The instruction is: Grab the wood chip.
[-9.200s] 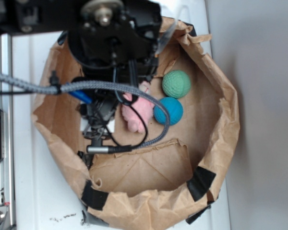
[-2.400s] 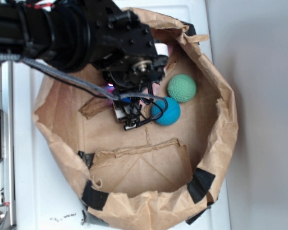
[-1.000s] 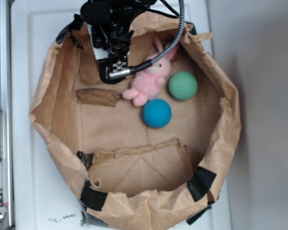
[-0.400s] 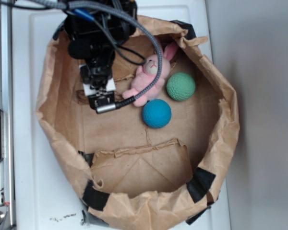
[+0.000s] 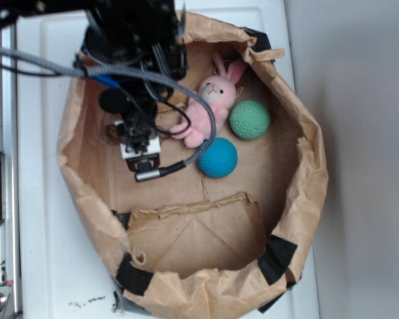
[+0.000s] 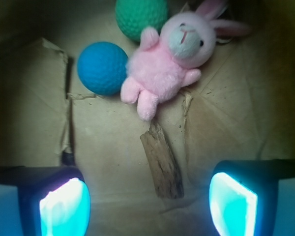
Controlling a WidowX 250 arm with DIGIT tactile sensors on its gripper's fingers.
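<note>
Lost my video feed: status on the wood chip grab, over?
End effector open, above the bag floor. Wood chip lies flat between the fingers, not gripped. Pink bunny just beyond its far end.

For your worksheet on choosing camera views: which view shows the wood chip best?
The wrist view: the wood chip lies fully visible between the open tool's lit fingers, just below the pink bunny. In the exterior view the arm hides nearly all of it.

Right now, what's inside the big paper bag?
Inside the paper bag: a pink bunny, a blue ball, a green ball and the wood chip. From above, the arm hides most of the chip.
</note>
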